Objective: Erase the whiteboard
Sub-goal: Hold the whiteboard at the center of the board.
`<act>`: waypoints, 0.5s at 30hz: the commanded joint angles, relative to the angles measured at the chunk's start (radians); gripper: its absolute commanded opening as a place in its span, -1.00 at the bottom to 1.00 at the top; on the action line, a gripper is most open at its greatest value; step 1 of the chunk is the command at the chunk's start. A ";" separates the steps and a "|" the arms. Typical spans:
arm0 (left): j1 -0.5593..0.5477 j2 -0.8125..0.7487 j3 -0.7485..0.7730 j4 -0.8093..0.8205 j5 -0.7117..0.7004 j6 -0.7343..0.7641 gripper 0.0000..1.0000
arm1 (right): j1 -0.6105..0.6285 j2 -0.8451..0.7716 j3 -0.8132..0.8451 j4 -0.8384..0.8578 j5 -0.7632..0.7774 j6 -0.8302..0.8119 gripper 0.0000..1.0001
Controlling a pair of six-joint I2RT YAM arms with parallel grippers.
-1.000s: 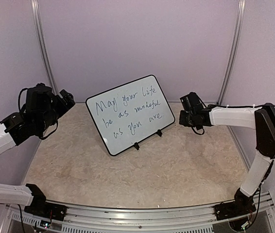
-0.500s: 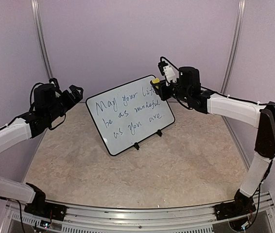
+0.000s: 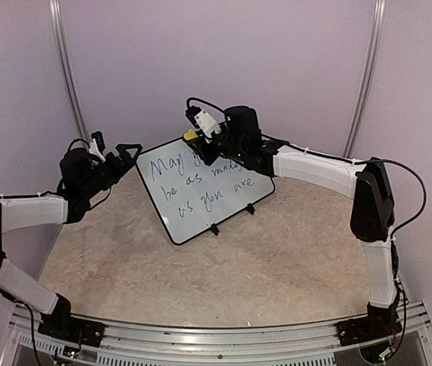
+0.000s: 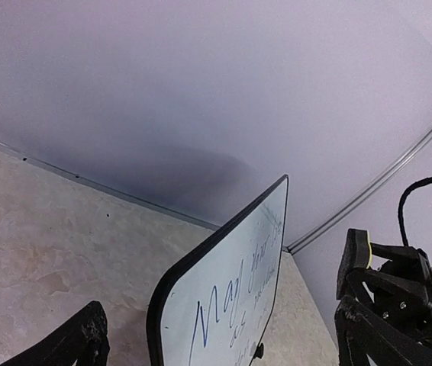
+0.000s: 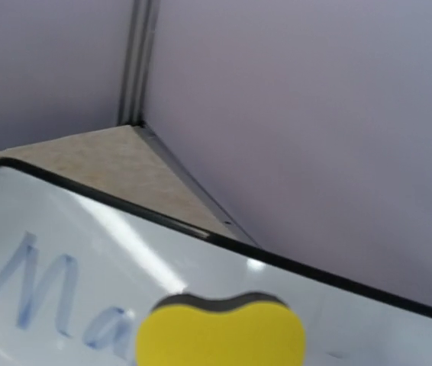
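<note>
A: What's obscured?
B: Fingers of right gripper, behind the yellow foam sponge block it grips (up by the top rim).
A: Counts?
B: One black-rimmed white rectangular whiteboard, propped on beige speckled table; one sponge; left gripper spread wide beside it.

Dark handwriting on the large white rectangular black-rimmed whiteboard runs in 3 lines. The top line starts "May", and the rest is hidden behind the right tool and its yellow sponge block. Below the tool comes "be as won…", partly covered, and lowest "as you are."

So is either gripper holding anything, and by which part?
The right gripper pinches the yellow sponge by its rear end, the exact grip hidden; the left gripper is open and empty.
</note>
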 commanded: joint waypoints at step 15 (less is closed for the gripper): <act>0.044 0.169 -0.001 0.247 0.247 -0.067 0.87 | 0.085 -0.078 -0.097 -0.105 0.247 0.146 -0.52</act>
